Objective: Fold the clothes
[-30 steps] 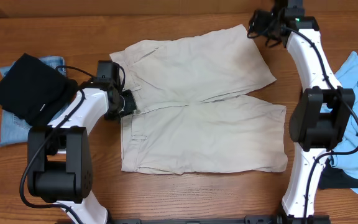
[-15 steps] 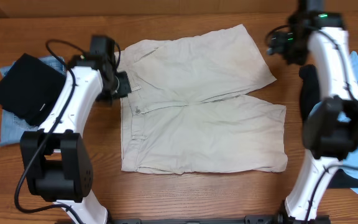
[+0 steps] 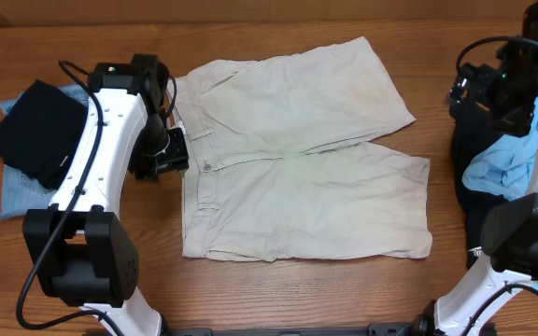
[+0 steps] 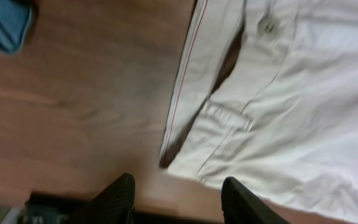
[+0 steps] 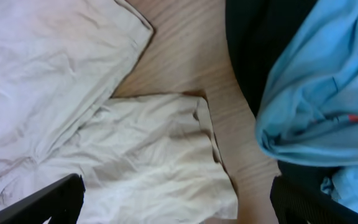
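large beige cotton shorts (image 3: 297,177) are lying flat in the middle of the brown wooden desk (image 3: 278,289), spread ready for folding. a crumpled light-blue garment (image 3: 502,173) is waiting at the right edge, a folded black piece (image 3: 31,135) at the left. the left claw (image 4: 179,183) is hovering spread and empty beside the waistband (image 4: 191,81); the right claw (image 5: 176,186), spread wide, is holding nothing over the clothes at the right edge.

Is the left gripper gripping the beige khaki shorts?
No; the left gripper hangs open beside the beige khaki shorts, its fingers clamping nothing.
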Available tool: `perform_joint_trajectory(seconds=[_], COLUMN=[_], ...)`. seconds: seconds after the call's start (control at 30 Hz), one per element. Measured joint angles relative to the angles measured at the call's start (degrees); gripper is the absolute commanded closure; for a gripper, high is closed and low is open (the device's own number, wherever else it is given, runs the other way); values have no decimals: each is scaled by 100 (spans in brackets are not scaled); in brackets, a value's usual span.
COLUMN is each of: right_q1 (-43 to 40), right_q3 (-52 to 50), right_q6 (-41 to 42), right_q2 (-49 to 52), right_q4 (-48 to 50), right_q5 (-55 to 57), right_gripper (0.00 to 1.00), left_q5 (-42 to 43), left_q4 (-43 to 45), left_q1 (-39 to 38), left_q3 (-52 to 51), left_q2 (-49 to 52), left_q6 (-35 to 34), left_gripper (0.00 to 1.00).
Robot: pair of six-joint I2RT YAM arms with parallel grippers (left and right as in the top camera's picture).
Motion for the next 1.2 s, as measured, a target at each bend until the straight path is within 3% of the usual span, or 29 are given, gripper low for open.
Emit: perform_joint_trajectory(seconds=[0.17,0.3,0.53,0.73,0.9,1.2], right_q1=[-31,-31,-24,-24,-24,-24], right_q3=[-308,-916,-3180,-4992,-5447,-5495], right_q6=[22,90,326,424,435,439], right_q2=[-389,-1084,-2771,-4127,-4417,-4378], right_q4=[50,356,1644,2505,2653,2695], right_q5=[-2,-17,-28,-151,-168,-170], right_gripper=[0,0,0,0,0,0], left_q5=[0,57,459,997,1499,1722], left_q4=[-55,503,1231,1604,2448,3032], left_q1=[0,0,0,0,0,2], left_q3=[-140,-798,-2680,-4135,-5145,-5849], left_q2=[-361,-1346,-2949,-3117,-3117,-3117], left_q6=[-17,-114,-157,-162,-308,-1939], left_gripper=[51,47,42,43,43,42])
